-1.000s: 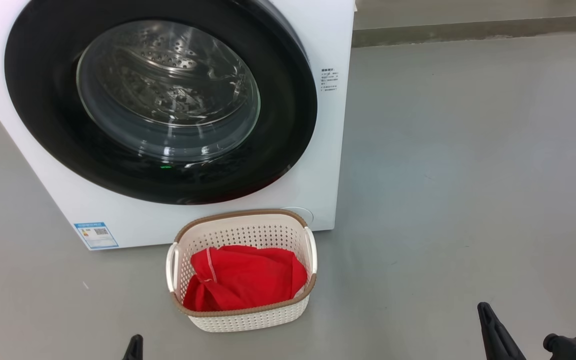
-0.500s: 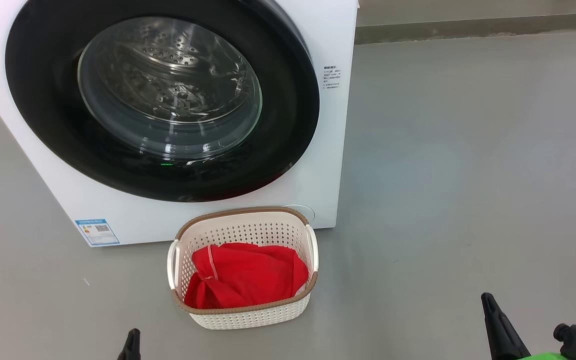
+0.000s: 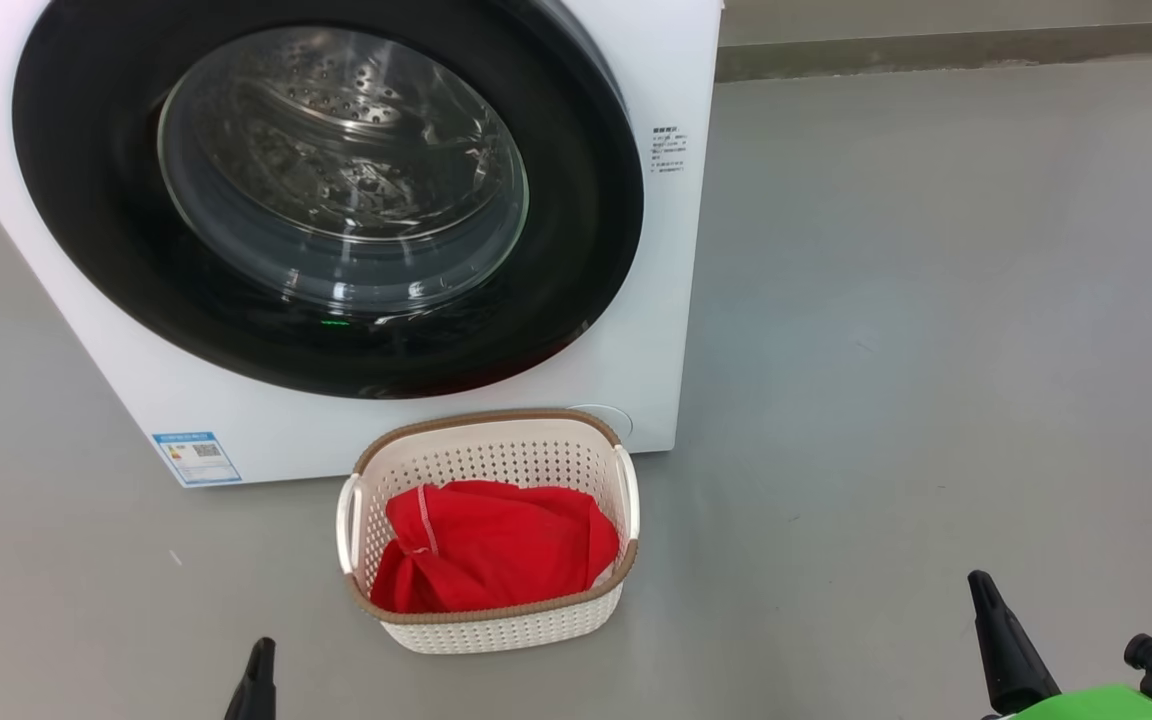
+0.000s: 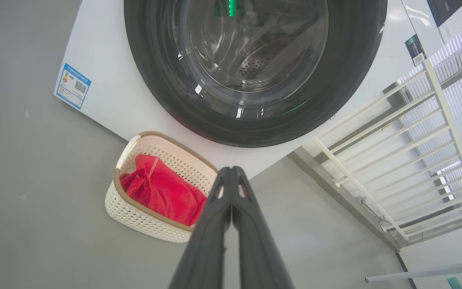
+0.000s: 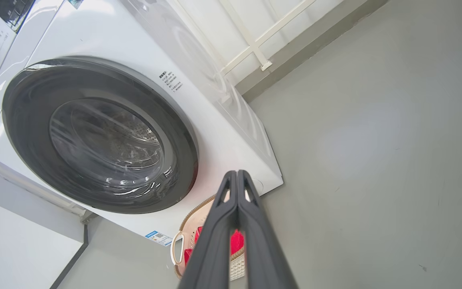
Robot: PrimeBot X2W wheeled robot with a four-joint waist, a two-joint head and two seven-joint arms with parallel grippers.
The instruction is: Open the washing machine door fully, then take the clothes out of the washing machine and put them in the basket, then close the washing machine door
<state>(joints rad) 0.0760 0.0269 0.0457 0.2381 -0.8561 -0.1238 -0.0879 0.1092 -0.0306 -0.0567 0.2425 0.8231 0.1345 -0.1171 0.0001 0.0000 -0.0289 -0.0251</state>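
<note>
The left gripper has its two dark fingers pressed together with nothing between them, and it hangs over the floor, well apart from everything. The right gripper is likewise closed and empty, low at the right side and clear of the machine. Over the last second the whole head view has slid upward a little, so the camera has moved. Both grippers' tips now reach somewhat higher into that view, while the things on the floor lie as they did. That reads as the arms settling back with the job apparently finished. The basket stands on the floor just in front of the washing machine, near its lower right corner. The red clothes lie bunched inside the basket, below its brown rim, with a thin white trim showing. The washing machine door sits flat against the front, seemingly shut. Through its glass the steel drum looks bare, with no red in it.
</note>
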